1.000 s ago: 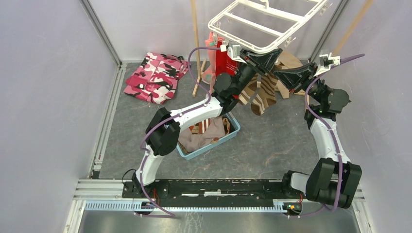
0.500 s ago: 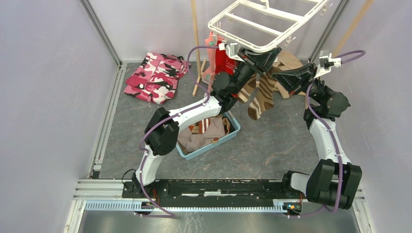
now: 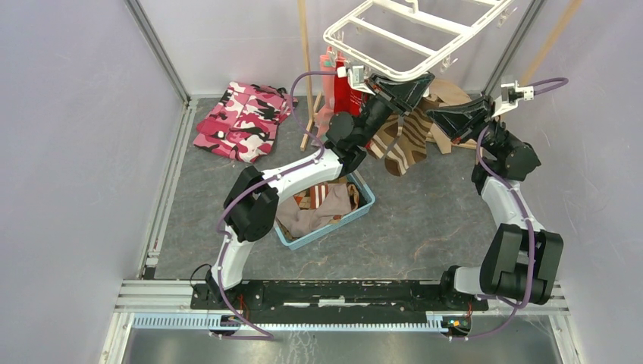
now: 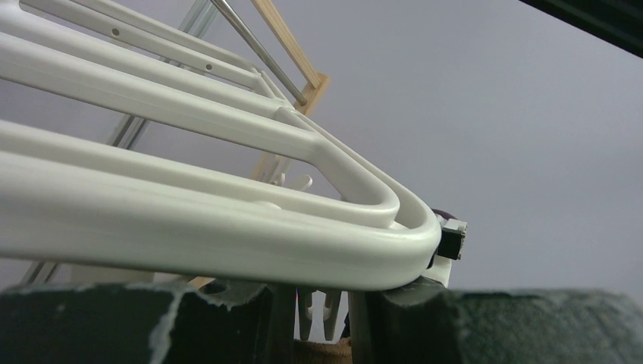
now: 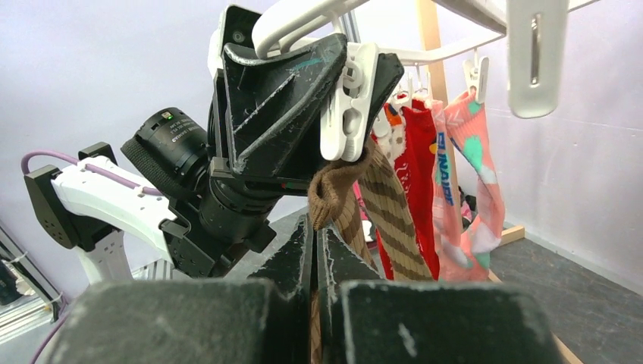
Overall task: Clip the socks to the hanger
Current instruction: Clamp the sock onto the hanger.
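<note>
Both arms have stayed nearly still in the upper part of the overhead frame since a second ago, holding the brown striped sock (image 5: 383, 205) so that its bunched cuff sits right under the rim of the hanger (image 4: 227, 243). The left pincer (image 5: 350, 72) stands at a narrow gap, squeezed on a white clip peg (image 5: 343, 125) that dangles from the near corner of the rim. The right pincer (image 5: 316, 236) is fully closed, pinching the sock just below the cuff and pushing it up at the peg. In the right wrist view the cuff touches the bottom of the peg, but I cannot tell whether the fabric is already between the peg's jaws or only pressed against them. As for progress, a red sock (image 5: 415, 174) and a salmon-pink sock (image 5: 474, 167) already hang from pegs farther along the same edge, to the right in that view, so part of the job looks done. This sock seems to be mid-clipping: the peg has yet to be let go on the cuff, and the right pincer has yet to let the sock hang. More remains after that, since the blue basket (image 3: 362, 214) on the desk, in the middle of the overhead frame, holds more fabric, some of it striped.
</note>
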You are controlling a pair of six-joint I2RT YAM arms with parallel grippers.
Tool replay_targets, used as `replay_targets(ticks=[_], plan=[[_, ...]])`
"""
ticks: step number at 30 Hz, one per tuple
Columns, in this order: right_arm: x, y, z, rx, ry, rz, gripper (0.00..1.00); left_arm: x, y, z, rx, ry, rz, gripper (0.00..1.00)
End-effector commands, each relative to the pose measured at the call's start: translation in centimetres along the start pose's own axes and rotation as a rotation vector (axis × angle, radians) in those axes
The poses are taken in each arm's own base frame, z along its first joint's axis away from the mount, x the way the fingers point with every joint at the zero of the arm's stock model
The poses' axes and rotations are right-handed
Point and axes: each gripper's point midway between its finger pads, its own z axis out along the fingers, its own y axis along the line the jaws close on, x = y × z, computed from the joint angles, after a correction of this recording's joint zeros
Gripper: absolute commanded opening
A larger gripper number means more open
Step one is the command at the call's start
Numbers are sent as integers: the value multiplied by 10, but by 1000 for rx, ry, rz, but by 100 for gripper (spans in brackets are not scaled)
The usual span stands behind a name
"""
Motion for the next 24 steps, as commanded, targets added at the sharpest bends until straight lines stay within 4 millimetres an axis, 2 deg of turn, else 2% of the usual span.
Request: replay_targets(ticks=[1, 11, 18, 24], plan=[[-26, 14, 4, -47, -57, -103, 0, -52, -33, 8, 71, -103, -46, 2], [-32, 17, 6, -71, -74, -98, 0, -52, -31, 8, 69, -102, -56, 2], [-28, 2, 4, -8, -55, -94, 0, -48, -35, 7, 88, -81, -62, 2], [-34, -6, 4, 26, -50, -106, 0, -47, -35, 7, 89, -73, -69, 2]])
